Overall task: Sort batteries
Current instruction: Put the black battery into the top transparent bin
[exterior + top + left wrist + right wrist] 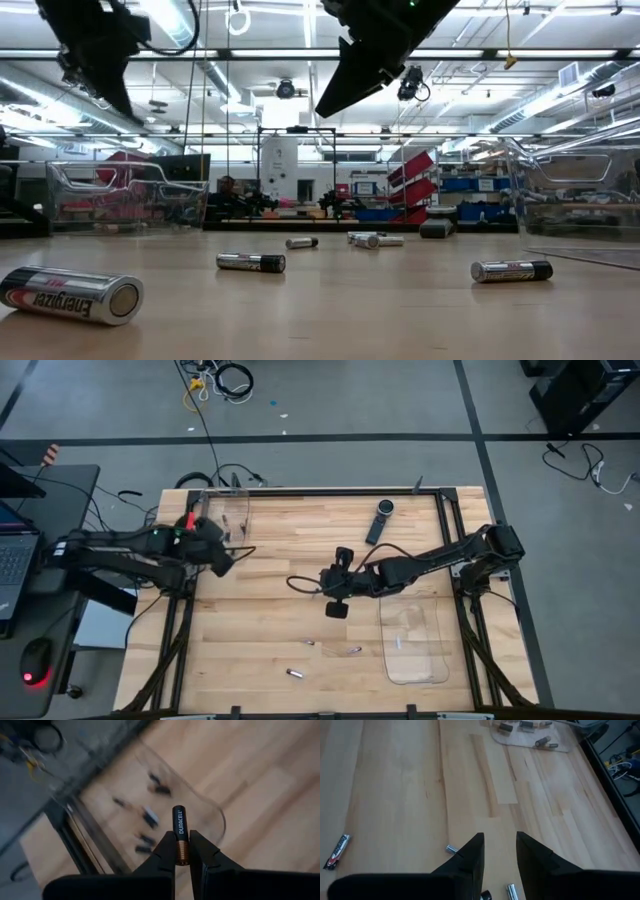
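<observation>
Left wrist view alone shows the left gripper (182,851) clamped on a black-and-copper Duracell battery (180,832), held above a clear plastic tray (212,810) with several batteries lying inside. Right wrist view shows the right gripper (499,852) with its fingers apart over pale wood-grain table (395,795), loose batteries (337,851) near it. Low view shows silvery cylinders lying on their sides, an Energizer battery (70,295) nearest, others farther back
</observation>
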